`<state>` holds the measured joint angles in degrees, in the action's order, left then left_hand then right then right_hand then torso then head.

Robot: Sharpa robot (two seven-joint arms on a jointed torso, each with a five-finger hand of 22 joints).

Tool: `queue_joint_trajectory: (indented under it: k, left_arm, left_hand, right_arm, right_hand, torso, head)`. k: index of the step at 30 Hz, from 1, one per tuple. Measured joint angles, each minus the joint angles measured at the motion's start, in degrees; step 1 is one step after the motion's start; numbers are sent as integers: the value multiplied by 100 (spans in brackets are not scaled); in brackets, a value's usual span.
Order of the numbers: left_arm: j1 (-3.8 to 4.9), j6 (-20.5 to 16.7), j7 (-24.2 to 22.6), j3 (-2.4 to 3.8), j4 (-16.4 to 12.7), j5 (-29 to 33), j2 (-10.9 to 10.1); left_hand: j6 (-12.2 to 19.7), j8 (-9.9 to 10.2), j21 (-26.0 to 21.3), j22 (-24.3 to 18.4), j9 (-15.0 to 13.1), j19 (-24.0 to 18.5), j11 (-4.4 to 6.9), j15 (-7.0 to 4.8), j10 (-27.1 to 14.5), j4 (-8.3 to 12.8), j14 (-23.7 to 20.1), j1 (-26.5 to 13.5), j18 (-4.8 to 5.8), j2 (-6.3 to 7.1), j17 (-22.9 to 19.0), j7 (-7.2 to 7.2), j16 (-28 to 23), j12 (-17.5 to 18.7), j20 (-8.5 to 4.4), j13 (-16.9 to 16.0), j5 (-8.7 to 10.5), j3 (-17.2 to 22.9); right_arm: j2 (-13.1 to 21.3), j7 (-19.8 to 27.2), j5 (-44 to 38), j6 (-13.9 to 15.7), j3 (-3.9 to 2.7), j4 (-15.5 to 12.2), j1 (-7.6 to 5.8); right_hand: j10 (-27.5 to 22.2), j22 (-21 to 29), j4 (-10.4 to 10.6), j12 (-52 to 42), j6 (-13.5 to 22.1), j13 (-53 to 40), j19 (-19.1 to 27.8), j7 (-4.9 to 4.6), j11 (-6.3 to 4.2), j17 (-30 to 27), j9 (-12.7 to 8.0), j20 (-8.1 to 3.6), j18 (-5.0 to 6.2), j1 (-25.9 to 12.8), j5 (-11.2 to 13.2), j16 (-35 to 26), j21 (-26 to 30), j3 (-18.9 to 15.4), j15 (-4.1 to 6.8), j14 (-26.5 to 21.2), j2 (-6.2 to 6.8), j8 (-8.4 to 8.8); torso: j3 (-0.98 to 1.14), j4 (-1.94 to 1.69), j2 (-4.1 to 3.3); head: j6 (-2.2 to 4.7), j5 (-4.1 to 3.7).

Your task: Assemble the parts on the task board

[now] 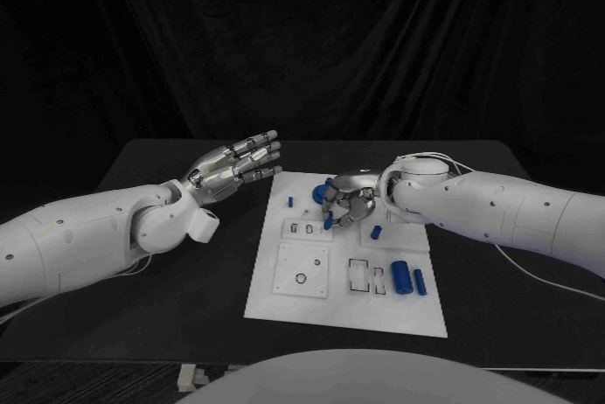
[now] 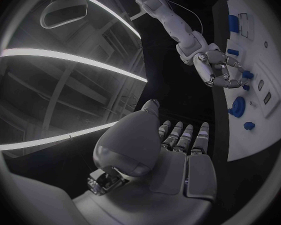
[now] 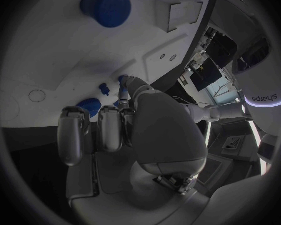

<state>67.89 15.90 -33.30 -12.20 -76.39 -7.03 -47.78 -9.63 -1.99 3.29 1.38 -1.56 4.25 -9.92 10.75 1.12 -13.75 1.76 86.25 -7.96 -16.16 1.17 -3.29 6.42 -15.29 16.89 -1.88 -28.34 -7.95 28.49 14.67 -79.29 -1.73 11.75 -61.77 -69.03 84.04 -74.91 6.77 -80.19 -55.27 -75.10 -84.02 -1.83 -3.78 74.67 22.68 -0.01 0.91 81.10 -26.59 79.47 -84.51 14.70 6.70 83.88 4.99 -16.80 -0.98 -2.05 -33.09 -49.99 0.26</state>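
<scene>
Flat black counter (image 1: 177, 308) w/ a dark curtain backdrop (image 1: 302, 54) behind it; the white rectangular task board (image 1: 316, 312) lies mid-counter, long side running away from the robot. Left robot hand (image 1: 236, 170) hovers just off the board's far-left corner, above the counter, fingers stretched out and apart, grasping nothing; left wrist view shows the same flat spread palm (image 2: 178, 150) w/ the board off to its side. Right robot hand (image 1: 350, 198) sits over the board's far half, fingers curled down around small blue parts; a slim blue peg (image 1: 329, 220) pokes out below the fingertips and looks pinched, but contact isn't plain from the head view. Right wrist view: thumb and a fingertip meet at a small blue piece (image 3: 123, 80) near the board surface. Round blue knob-like part (image 1: 316, 194) sits just beside that hand on its left, short blue peg (image 1: 288, 201) further left. Near-right of the board: thick blue cylinder (image 1: 401, 276) and thinner blue bar (image 1: 419, 282) lying side by side, next to rectangular slots (image 1: 359, 275). Circle outline (image 1: 299, 277) on the near-left panel.
</scene>
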Motion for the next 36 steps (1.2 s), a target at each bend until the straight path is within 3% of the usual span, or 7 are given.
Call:
queue_joint_trajectory:
  k: [15,19,27,32,36]
  left_arm:
    - [-4,17,7,0,4,0,7]
    - [-5,22,7,-1,4,0,11]
    - [-6,27,4,-1,4,0,12]
    - [-7,28,3,-1,4,0,11]
    - [-8,29,2,-1,5,0,11]
  left_hand:
    - [-72,-51,0,0,-16,0,0,0,0,16,0,23,0,23,0,-30,0,-22,0,0,0,16]
    - [-92,-51,0,0,-16,0,0,0,0,16,0,39,0,7,0,-50,0,-22,0,0,0,16]
    - [-94,-51,0,0,-23,0,0,0,0,17,0,46,0,1,0,-52,0,-22,0,0,-23,17]
    - [-113,-51,0,0,-23,0,0,0,0,32,0,46,0,0,0,-71,0,-22,0,1,-23,32]
    - [-113,-51,0,0,-23,0,0,0,0,32,0,46,0,0,0,-71,0,-22,0,1,-23,32]
  right_arm:
    - [-8,11,2,-49,-3,4,4]
    - [-7,16,1,-52,-1,-1,7]
    - [-7,18,-3,-68,1,-2,11]
    - [-6,19,-5,-76,1,-7,11]
    - [-6,19,-5,-77,1,-12,11]
  right_hand:
    - [-1,1,-15,24,166,-3,0,4,0,-17,-31,0,0,-1,0,0,0,16,0,0,-1,95]
    - [-1,1,-29,20,280,-3,0,22,1,-17,-57,0,0,-1,-1,0,0,32,0,0,-1,182]
    - [0,1,-61,27,634,31,0,45,0,-46,-270,0,0,-100,91,0,21,142,0,0,93,547]
    - [0,-4,-60,35,716,22,0,81,0,-61,-406,0,0,-152,360,0,21,176,0,0,133,734]
    - [0,-4,-60,36,767,15,6,92,0,-76,-531,-6,0,-181,752,-1,21,175,21,21,163,883]
  torso:
    - [-1,2,1]
    - [-1,3,1]
    - [-1,4,0]
    - [-1,6,1]
    - [-1,6,1]
  head:
    - [0,-4]
    - [0,-14]
    - [0,-18]
    - [0,-10]
    - [0,-10]
